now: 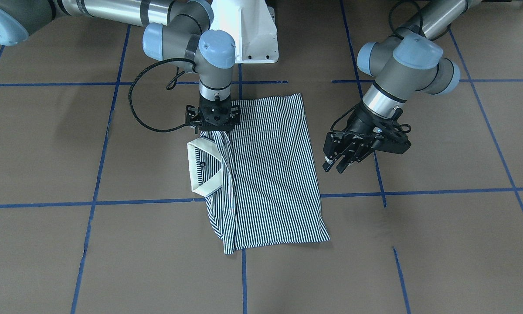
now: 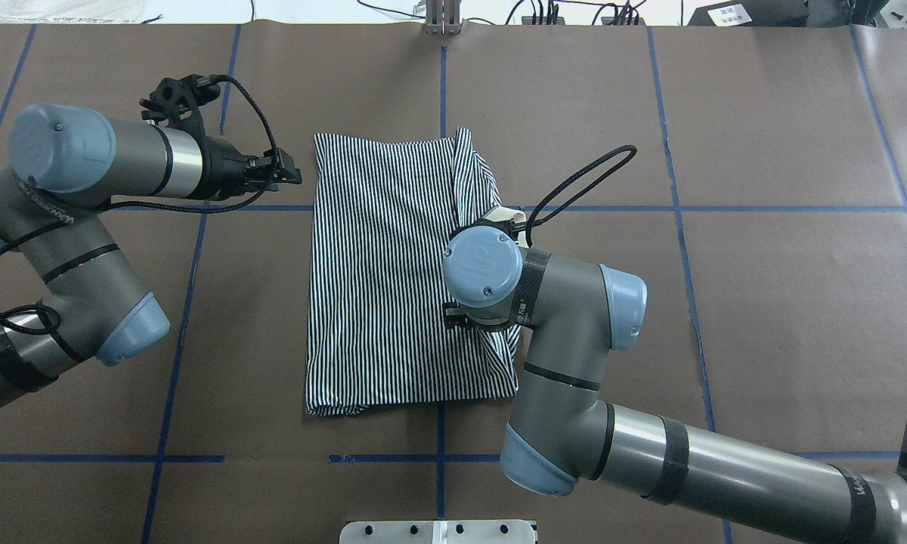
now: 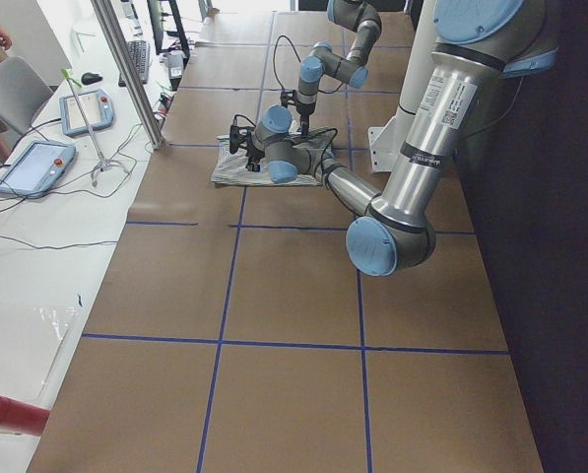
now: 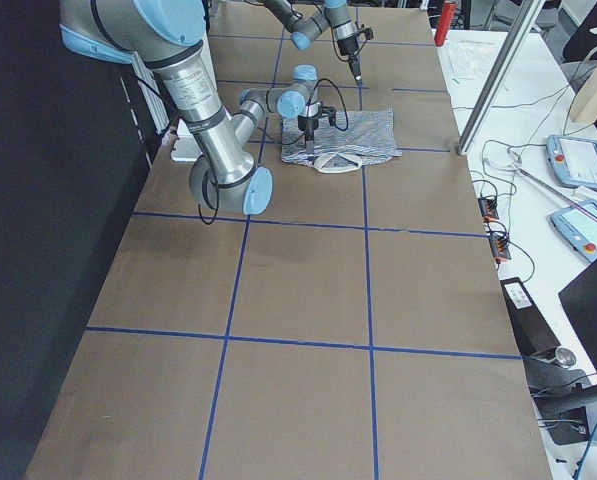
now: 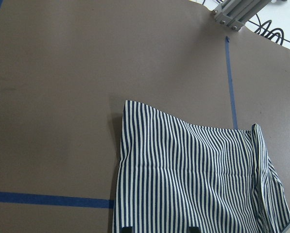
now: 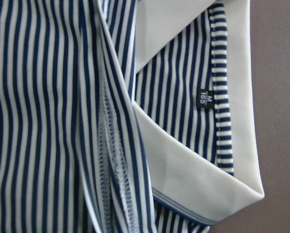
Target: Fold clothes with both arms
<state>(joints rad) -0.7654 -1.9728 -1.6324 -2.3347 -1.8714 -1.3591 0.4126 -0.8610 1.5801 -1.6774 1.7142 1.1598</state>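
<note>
The striped polo shirt is lying near the middle of the table, already doubled into a rough rectangle. Its cream collar is jutting out on the side facing the table's right end.

The right gripper is pointing straight down onto that collar side, at the end of the shirt nearer the robot. Its fingers are hidden under its own body, and its wrist view is showing only cloth, so whether it is clamping the fabric cannot be told. The left gripper is hanging released above the table. It is sitting just off the shirt's opposite long side, holding nothing, with its fingertips standing apart at the bottom of its wrist view.

The main risk is lying along the collar side, where the fabric is bunching into several overlapping ridges. If the right gripper pinches there, it will probably catch more than one layer. A lift could then drag the whole stack and undo the fold. The collar could also flip or crease under the next fold, since it is sticking out past the edge. If the left gripper closes short of the hem, it may miss the edge or take only the top layer. The two arms would then be pulling unevenly and skewing the rectangle. The right arm's black cable loop is hanging low beside the shirt and could brush the cloth.
</note>
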